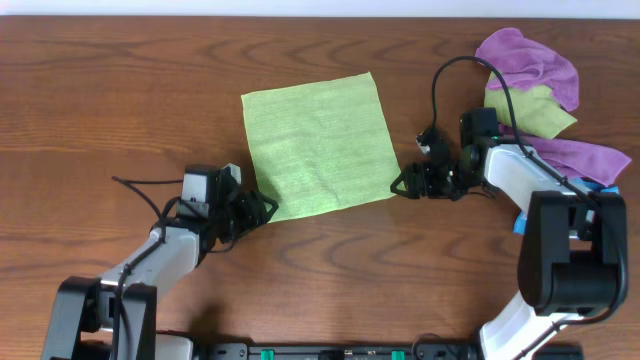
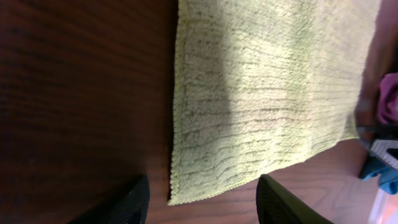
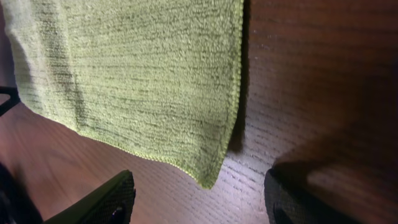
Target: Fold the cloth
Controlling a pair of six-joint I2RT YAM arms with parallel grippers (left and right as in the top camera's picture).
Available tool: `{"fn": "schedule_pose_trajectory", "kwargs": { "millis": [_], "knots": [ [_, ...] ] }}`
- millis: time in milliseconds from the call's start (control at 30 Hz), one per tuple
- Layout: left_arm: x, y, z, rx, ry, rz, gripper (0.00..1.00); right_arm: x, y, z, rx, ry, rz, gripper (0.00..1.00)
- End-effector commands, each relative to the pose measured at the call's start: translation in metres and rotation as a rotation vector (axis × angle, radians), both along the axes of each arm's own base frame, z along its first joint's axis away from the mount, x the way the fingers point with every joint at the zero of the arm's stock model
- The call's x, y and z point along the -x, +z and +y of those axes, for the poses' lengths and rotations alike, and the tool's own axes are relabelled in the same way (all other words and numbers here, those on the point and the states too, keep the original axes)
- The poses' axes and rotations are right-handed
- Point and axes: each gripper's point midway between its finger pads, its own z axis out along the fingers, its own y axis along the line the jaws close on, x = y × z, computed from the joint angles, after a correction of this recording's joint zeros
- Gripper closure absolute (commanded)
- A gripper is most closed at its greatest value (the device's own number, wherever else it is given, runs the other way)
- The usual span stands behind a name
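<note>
overhead: the cloth point(image 1: 318, 145) lies flat, unfolded; left gripper point(image 1: 262, 208) at its near left corner, right gripper point(image 1: 405, 183) at its near right corner. left wrist: jaws open astride the corner, holding nothing. right wrist: the same, open and empty. the step is the grasp; next, i think, both must close on the corners

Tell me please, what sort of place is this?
Probably a robotics lab bench, not a home: the left arm and right arm stand at a wooden table, the cloth lies flat, and spare cloths are piled in one corner.
</note>
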Motion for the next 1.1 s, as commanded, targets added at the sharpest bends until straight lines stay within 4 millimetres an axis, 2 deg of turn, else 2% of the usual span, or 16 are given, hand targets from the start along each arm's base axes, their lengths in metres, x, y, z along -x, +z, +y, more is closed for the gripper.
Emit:
{"fn": "schedule_pose_trajectory", "kwargs": {
  "millis": [0, 200, 367, 667, 867, 1067],
  "knots": [
    [0.029, -0.03, 0.008, -0.013, 0.058, 0.116, 0.43, 0.001, -0.002, 0.006, -0.018, 0.028, -0.008, 0.32],
    [0.041, -0.036, 0.005, 0.046, 0.074, 0.122, 0.43, 0.0, -0.002, 0.006, -0.018, 0.028, -0.011, 0.32],
    [0.049, -0.041, 0.014, 0.07, 0.105, 0.137, 0.43, 0.0, -0.002, 0.006, -0.022, 0.029, -0.011, 0.33],
    [0.044, -0.045, 0.015, 0.065, 0.09, 0.082, 0.4, 0.001, 0.001, 0.01, -0.047, 0.038, -0.016, 0.34],
    [0.035, -0.046, 0.001, 0.155, 0.032, 0.04, 0.41, 0.001, 0.001, 0.01, -0.047, 0.038, -0.012, 0.34],
    [0.039, -0.051, 0.001, 0.155, 0.032, 0.065, 0.39, 0.003, 0.001, 0.01, -0.047, 0.04, -0.008, 0.41]
  ]
}}
